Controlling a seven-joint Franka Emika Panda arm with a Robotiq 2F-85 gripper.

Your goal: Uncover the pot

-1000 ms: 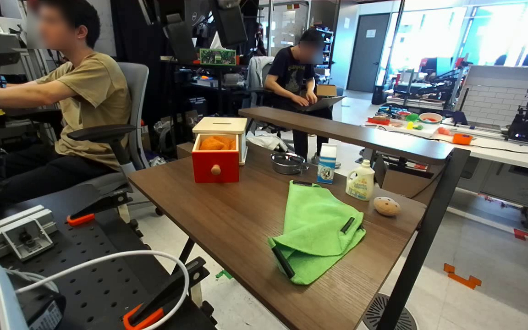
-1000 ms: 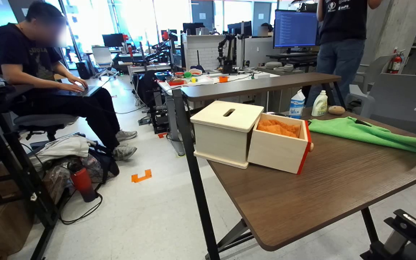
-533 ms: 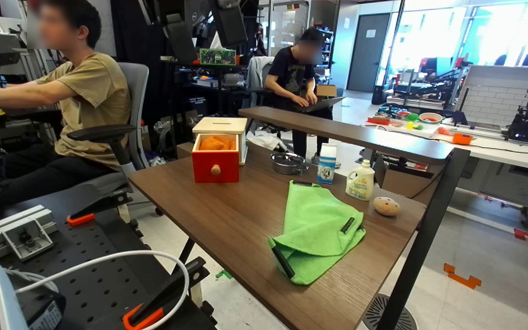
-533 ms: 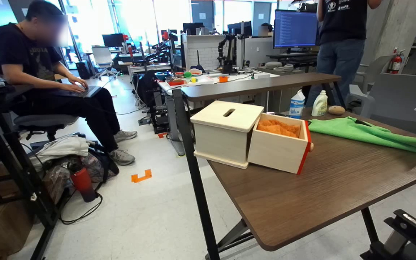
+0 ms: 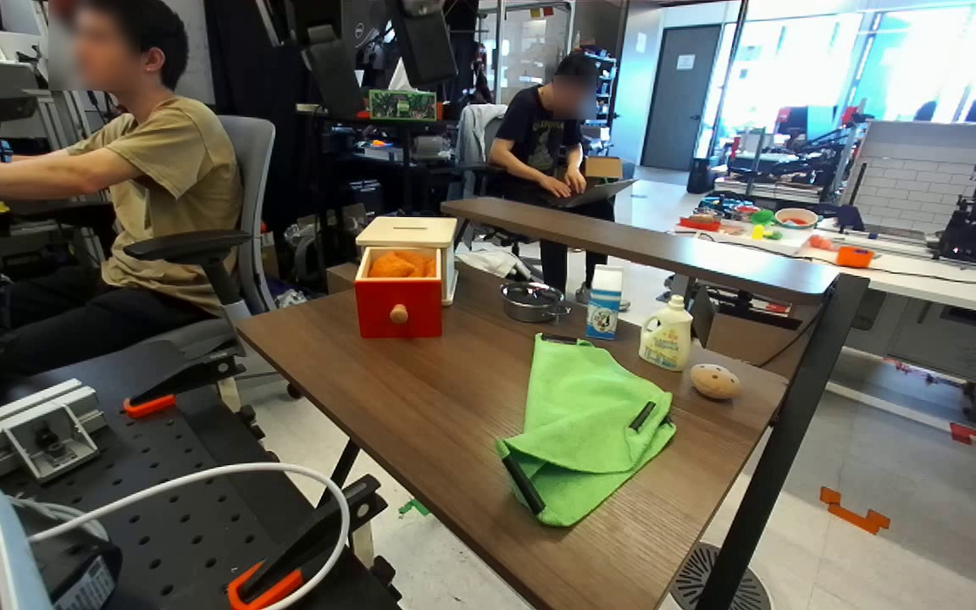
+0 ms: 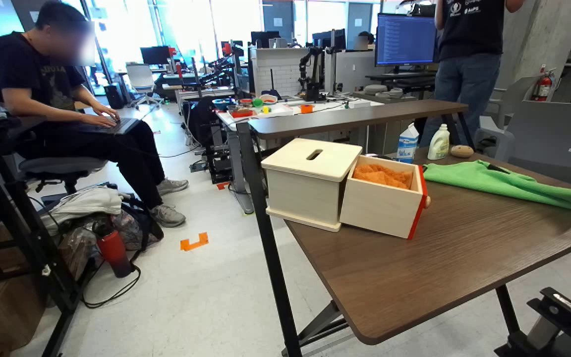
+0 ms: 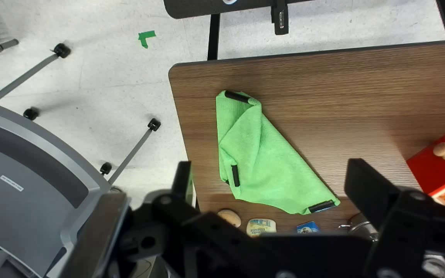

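The small silvery pot (image 5: 533,302) stands at the back of the brown table in an exterior view, with no cloth over it. The green cloth (image 5: 590,415) with black strips lies crumpled in front of it, apart from the pot. In an exterior view the cloth (image 6: 503,186) shows, but the pot is hidden behind the box. In the wrist view my gripper (image 7: 269,166) is open and empty, high above the table. The cloth (image 7: 272,154) lies below, between the fingers. The pot (image 7: 357,221) is partly hidden by the right finger. My gripper shows in only one exterior view.
A red-fronted box (image 5: 399,305) has its drawer pulled out with orange cloth inside. A blue-white carton (image 5: 604,302), a pale bottle (image 5: 666,335) and an egg-shaped thing (image 5: 715,381) stand along the table's back. A raised shelf (image 5: 640,246) runs behind them.
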